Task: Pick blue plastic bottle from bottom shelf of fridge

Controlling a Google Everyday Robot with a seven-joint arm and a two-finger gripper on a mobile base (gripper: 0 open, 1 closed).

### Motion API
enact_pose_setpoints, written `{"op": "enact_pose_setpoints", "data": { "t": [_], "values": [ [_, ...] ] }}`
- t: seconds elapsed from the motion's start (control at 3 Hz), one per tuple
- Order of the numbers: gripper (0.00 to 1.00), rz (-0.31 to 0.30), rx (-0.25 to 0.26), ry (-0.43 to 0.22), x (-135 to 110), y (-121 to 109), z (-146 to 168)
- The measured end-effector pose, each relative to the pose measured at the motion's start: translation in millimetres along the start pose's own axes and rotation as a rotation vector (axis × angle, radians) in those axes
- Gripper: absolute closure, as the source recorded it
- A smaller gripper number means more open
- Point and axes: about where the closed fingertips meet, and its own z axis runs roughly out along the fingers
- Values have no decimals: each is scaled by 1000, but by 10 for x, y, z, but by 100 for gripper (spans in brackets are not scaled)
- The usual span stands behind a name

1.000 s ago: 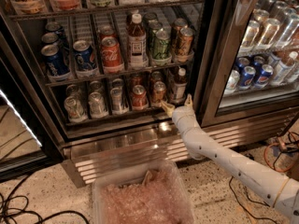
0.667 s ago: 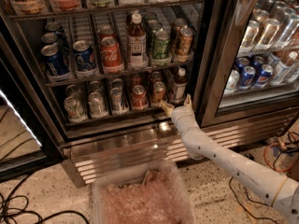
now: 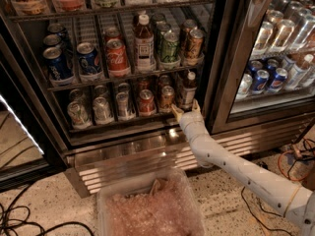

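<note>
The fridge (image 3: 224, 58) stands open in front of me. On its bottom shelf (image 3: 123, 124) the blue plastic bottle (image 3: 187, 90), white cap and pale label, stands at the right end, next to several cans. My gripper (image 3: 186, 108) is at the shelf's front rail, just below and in front of the bottle. Its two yellowish fingers (image 3: 176, 112) are spread apart and hold nothing. The white arm (image 3: 231, 166) runs from the lower right.
A taller white-capped bottle (image 3: 144, 43) and soda cans (image 3: 117, 58) stand on the rack above. The ribbed steel base grille (image 3: 128, 159) lies below the shelf. A pink bin (image 3: 150, 208) sits on the floor in front. Cables (image 3: 19, 220) lie at left.
</note>
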Motion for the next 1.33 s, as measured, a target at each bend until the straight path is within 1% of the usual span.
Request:
{"op": "enact_pose_setpoints", "data": {
  "t": [0.33,0.67,1.0,1.33],
  "values": [
    [37,-3,7,-5,-3,-9,34],
    [36,-11,24,-17,-32,-72,84],
    [37,-22,47,-33,-81,-169,131],
    [35,-28,75,-45,-118,-275,170]
  ]
}}
